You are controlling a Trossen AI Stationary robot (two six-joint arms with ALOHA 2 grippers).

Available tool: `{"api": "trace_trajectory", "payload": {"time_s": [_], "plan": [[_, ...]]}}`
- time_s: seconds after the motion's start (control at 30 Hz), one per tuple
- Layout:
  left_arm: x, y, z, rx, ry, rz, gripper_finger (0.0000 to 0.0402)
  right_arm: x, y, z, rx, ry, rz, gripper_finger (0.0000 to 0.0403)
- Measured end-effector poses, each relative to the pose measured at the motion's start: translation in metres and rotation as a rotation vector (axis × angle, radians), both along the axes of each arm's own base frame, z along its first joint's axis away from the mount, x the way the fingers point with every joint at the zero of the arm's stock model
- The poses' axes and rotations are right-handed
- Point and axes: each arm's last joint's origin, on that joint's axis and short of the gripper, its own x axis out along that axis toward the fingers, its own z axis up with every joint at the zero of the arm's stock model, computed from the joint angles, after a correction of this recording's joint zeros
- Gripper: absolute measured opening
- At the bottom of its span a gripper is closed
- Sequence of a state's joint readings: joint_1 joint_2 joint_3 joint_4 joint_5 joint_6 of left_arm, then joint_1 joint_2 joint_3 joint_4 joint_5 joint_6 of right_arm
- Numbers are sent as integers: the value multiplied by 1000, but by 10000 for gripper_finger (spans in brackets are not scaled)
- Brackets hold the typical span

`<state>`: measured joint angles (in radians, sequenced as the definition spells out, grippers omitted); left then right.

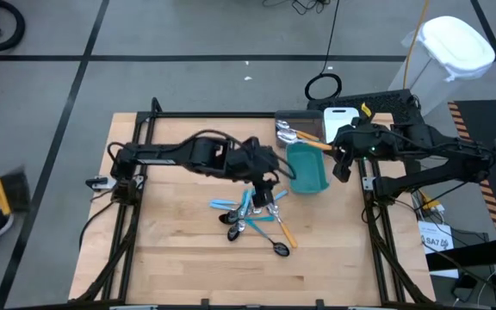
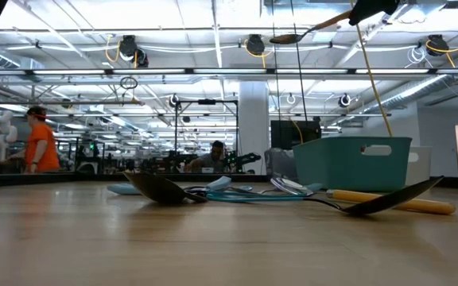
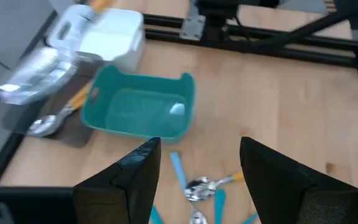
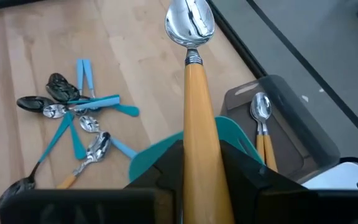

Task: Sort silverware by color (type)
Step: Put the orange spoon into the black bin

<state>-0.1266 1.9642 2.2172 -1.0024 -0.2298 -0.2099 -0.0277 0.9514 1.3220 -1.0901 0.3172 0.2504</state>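
The silverware (image 1: 252,220) lies in a loose pile at the middle of the wooden table (image 1: 170,267): light-blue-handled pieces, one silver-headed one with an orange handle, and dark spoons, crossing and touching one another. One dark spoon (image 1: 279,249) sits at the pile's 5 o'clock edge, a little apart from the rest.

One more piece is off the table: an orange-handled spoon (image 4: 194,93) is clamped between the fingers of the right gripper (image 4: 199,180), bowl pointing away from the wrist. In the high view that gripper (image 1: 344,164) hangs at 3 o'clock from the teal bin (image 1: 308,168), just beside it.

The teal bin stands at 1 o'clock from the pile, near it. At 12 o'clock from the teal bin is a gray bin (image 1: 298,129), touching it or nearly so, holding two orange-handled spoons (image 4: 263,134). A white bin (image 1: 341,116) stands at 3 o'clock from the gray one.

The left gripper (image 1: 265,191) hovers over the pile's 12 o'clock edge, its fingers (image 3: 135,177) spread apart with nothing between them.
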Motion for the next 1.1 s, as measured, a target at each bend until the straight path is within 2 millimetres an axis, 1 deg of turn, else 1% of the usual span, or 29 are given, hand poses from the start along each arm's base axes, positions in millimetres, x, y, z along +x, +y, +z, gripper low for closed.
{"api": "trace_trajectory", "payload": {"time_s": [0.17, 0.27, 0.33, 0.47, 0.53, 0.63, 0.73, 0.83, 0.97, 1.1], "plan": [[12, -19, -37, -28, 4, -20, 218, -3, 0, -1, 17, 6, -18, 68], [18, -22, -48, -62, -80, -9, 218, -7, 0, 0, 17, 2, -18, 68], [16, -21, -51, -71, -104, -8, 218, -10, 0, 2, 16, -10, -18, 68], [14, -14, -51, -114, -233, 27, 218, -19, 0, 6, -11, -40, -44, 68], [16, -10, -50, -141, -339, 55, 218, -24, -1, 8, -22, -59, -56, 68], [15, -2, -50, -176, -407, 102, 218, -29, -1, 10, -45, -80, -73, 68], [15, 3, -49, -173, -387, 117, 218, -31, -2, 11, -64, -86, -85, 68], [13, 6, -38, -145, -366, 108, 218, -32, -2, 12, -79, -90, -73, 68], [9, 10, -23, -57, -329, 66, 218, -32, -2, 12, -97, -79, -57, 68], [9, 14, -10, 15, -350, 34, 218, -29, -3, 14, -151, -90, -57, 68]]}}
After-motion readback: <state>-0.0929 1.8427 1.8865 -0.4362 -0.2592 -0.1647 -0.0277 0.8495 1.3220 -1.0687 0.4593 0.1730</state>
